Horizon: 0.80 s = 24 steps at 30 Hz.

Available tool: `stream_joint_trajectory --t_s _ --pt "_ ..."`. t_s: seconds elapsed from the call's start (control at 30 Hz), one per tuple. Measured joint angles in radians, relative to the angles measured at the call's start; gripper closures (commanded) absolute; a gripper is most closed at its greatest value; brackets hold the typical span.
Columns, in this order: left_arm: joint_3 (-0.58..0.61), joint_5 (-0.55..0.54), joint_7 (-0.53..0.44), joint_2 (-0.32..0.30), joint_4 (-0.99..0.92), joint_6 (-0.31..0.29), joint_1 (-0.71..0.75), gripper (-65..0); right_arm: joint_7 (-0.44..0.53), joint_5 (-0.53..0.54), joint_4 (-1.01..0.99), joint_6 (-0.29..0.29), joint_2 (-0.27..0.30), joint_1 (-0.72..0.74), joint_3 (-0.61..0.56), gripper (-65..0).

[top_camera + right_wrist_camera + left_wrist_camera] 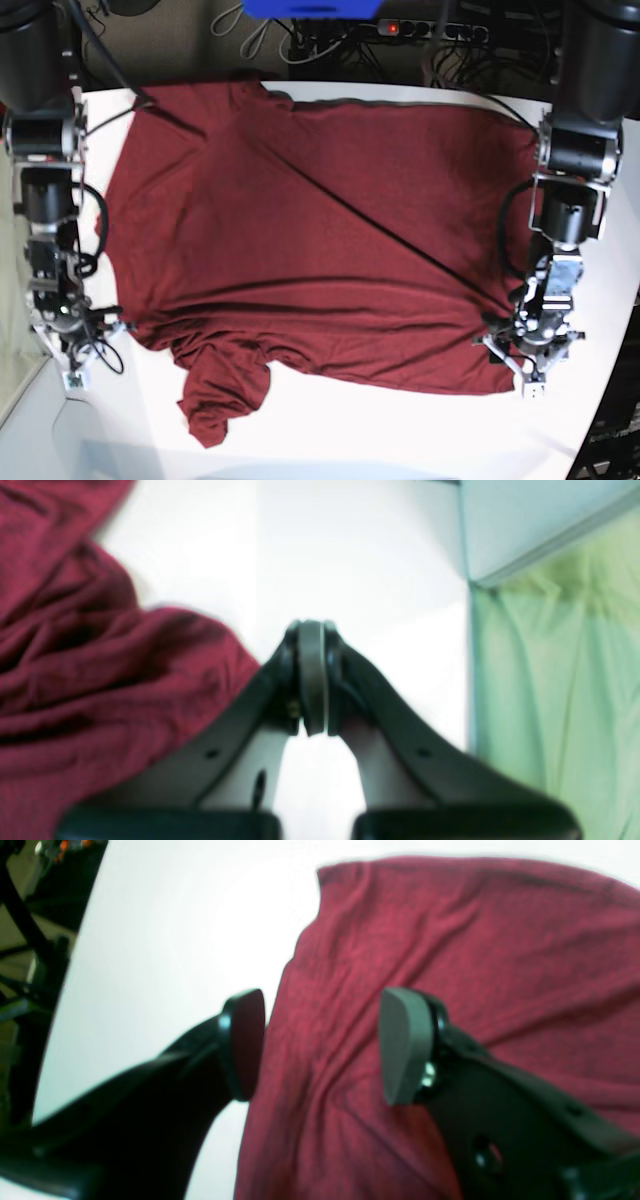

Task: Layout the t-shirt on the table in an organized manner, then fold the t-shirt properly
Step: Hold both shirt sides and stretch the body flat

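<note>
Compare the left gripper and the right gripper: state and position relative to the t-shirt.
The left gripper stands open, its pads apart; the right gripper is shut, pads pressed together. The left gripper hangs over the edge of the t-shirt, one pad above fabric; the right gripper sits over bare table, beside the bunched fabric, not over it. Neither holds the t-shirt. Both are black with rounded pads.

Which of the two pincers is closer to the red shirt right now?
The left. The left pincer hangs open right over an edge of the t-shirt, one pad above cloth, the other beyond the edge. The right pincer is shut over bare table, just beside the bunched fabric.
</note>
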Motion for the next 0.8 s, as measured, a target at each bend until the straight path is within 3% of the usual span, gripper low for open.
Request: stream_joint_trajectory --t_s 0.07,0.27,0.47,0.63,0.8 --pt "0.0 0.0 0.031 -0.001 0.086 0.002 0.019 -35.2 -0.053 -0.002 0.137 -0.003 -0.005 -0.099 0.059 0.0" --pt "-0.018 -0.002 0.28 -0.014 0.37 -0.007 0.14 -35.2 -0.182 -0.01 0.483 -0.008 -0.053 -0.335 0.15 0.0" --pt "-0.167 0.008 0.515 -0.019 0.614 -0.005 0.369 -35.2 -0.253 -0.006 0.669 -0.001 -0.132 -0.497 0.186 0.0" --pt "-0.211 0.009 0.531 -0.019 0.666 -0.006 0.526 -35.2 -0.26 -0.006 0.66 -0.001 -0.174 -0.542 0.185 0.0" --pt "-0.211 0.0 0.436 -0.018 0.644 0.0 0.561 -35.2 -0.254 -0.002 0.558 0.0 -0.187 -0.512 0.182 0.0"
